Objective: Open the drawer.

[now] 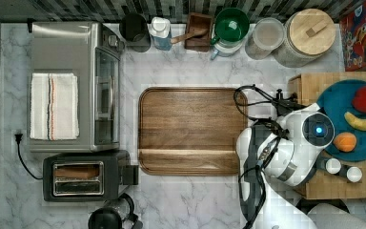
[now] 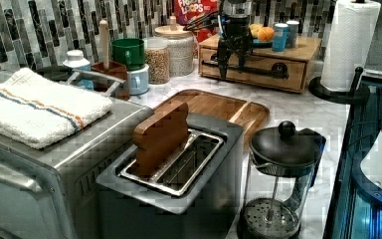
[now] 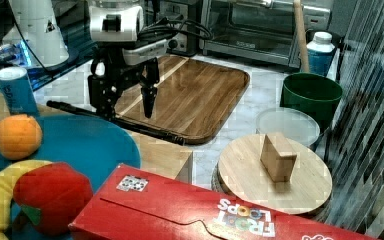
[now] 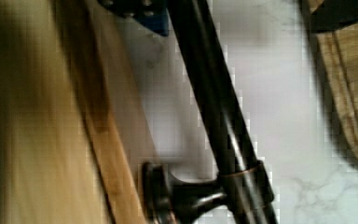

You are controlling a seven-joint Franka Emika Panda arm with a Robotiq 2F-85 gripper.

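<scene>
Drawer (image 2: 251, 67) front partly behind end effector (image 2: 235, 59)

a kitchen counter: marble top (image 1: 190, 200), toaster (image 1: 83, 177), toaster oven (image 1: 74, 86), tiled backsplash (image 2: 40, 30)

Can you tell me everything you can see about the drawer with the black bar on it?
The drawer is light bamboo-coloured wood, set in a low box on the marble counter, and looks shut. A long black bar handle runs across its front on round mounts. The gripper hangs open astride the handle, one finger on each side.
</scene>
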